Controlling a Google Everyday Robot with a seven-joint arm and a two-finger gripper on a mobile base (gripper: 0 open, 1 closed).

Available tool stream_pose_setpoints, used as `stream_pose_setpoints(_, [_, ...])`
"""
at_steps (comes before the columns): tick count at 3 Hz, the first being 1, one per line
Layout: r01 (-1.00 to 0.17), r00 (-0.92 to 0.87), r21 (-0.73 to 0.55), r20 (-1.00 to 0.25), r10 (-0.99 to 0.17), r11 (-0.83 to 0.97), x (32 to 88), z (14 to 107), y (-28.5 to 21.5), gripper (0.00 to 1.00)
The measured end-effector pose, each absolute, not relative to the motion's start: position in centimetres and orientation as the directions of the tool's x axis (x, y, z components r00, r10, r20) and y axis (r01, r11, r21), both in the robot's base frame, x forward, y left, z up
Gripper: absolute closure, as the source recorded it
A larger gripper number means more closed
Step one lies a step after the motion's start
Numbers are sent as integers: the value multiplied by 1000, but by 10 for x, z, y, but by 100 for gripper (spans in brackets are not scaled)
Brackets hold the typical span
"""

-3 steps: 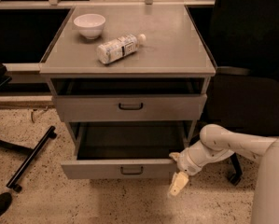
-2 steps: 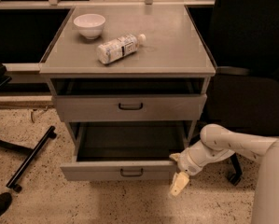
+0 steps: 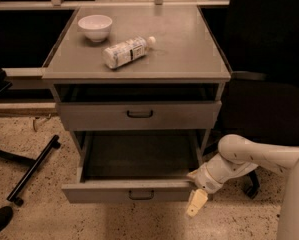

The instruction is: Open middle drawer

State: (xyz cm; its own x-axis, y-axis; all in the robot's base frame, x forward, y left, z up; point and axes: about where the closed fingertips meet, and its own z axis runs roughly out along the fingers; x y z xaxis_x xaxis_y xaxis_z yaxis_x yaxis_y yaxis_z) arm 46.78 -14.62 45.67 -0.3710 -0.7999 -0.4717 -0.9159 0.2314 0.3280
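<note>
The grey bench (image 3: 189, 49) fills the middle of the view, its flat top bearing two things and its drawers facing the camera. To its right stands a dark chair (image 3: 269, 109), and in front of that the robot's white arm (image 3: 259, 154) reaches in from the right edge towards the bench's lower front. The middle drawer (image 3: 104, 191) stands well out from the bench, its dark inside showing, its front low in the view above the speckled floor (image 3: 139, 221), with a small black handle (image 3: 140, 195) at its centre. Above it the upper drawer (image 3: 89, 116) sits nearly in, a dark gap between its front and the top. At the left a black chair base (image 3: 34, 169) lies on the floor. On the top a bottle (image 3: 125, 51) lies on its side, cap to the right, near a white bowl (image 3: 95, 26) that stands upright behind it, apart from it. The hand (image 3: 194, 189) is at the right end of the middle drawer's front, spread apart: one pale tip at the front's top corner, the other hanging below it.
</note>
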Motion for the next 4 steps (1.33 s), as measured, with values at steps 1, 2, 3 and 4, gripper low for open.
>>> stream_pose_setpoints(1, [-866, -459, 403, -406, -790, 296, 425, 469, -156, 0])
stream_pose_setpoints(2, [-866, -459, 403, -406, -790, 296, 425, 469, -156, 0])
stream_pose_setpoints(3, [-894, -417, 355, -435, -798, 273, 437, 481, -145, 0])
stream_pose_setpoints(4, [-912, -383, 325, -457, -803, 249, 445, 486, -135, 0])
